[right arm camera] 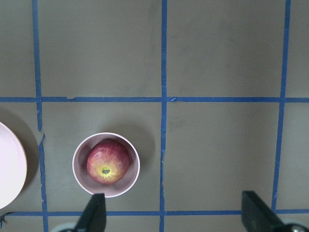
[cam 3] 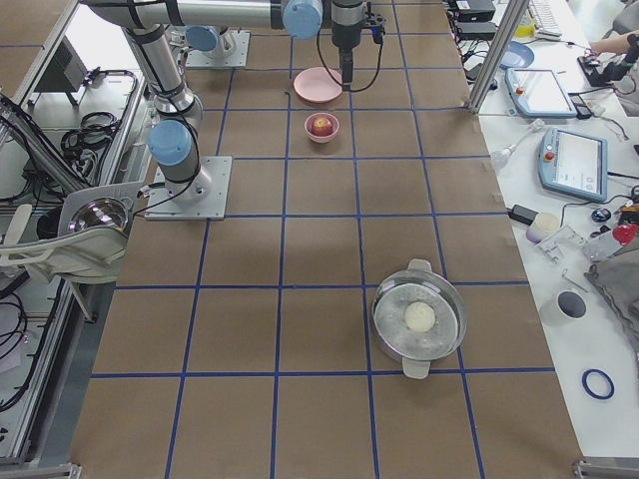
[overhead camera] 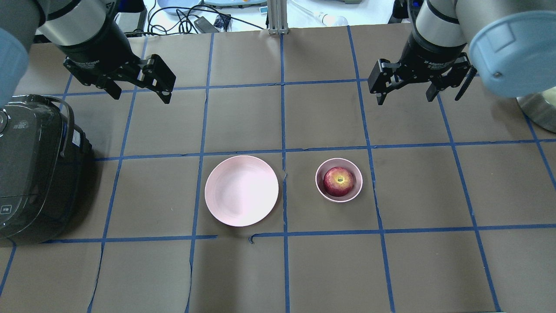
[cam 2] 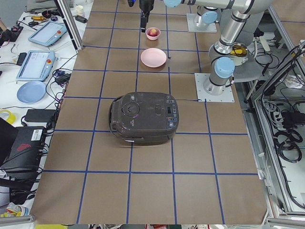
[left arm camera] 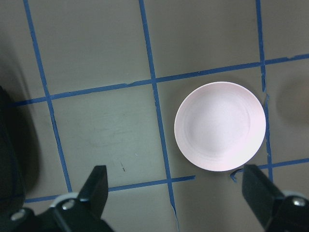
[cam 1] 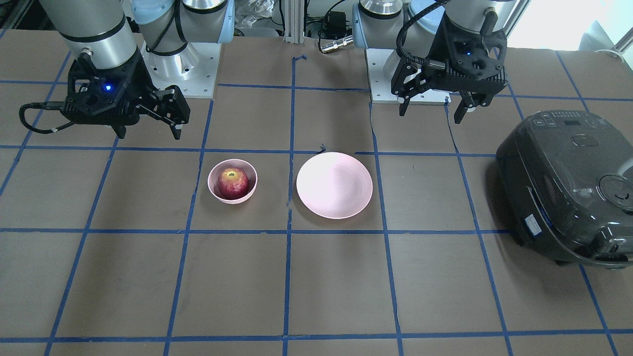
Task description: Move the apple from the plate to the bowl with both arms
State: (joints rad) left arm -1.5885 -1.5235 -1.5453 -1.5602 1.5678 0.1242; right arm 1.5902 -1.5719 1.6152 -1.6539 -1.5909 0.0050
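The red apple (cam 1: 233,182) lies in the small pink bowl (cam 1: 232,200), stem dimple up; it also shows in the overhead view (overhead camera: 338,181) and the right wrist view (right arm camera: 107,161). The wide pink plate (cam 1: 334,184) stands bare beside the bowl (overhead camera: 339,199), a small gap between them. My left gripper (overhead camera: 142,95) is open and empty, high above the table behind the plate (left arm camera: 220,126). My right gripper (overhead camera: 406,98) is open and empty, high behind and to the outside of the bowl (right arm camera: 106,192).
A dark rice cooker (overhead camera: 30,169) sits on my left side of the table, left of the plate. A metal pot (cam 3: 419,319) with a white object in it stands far off on my right side. Blue tape lines grid the brown table.
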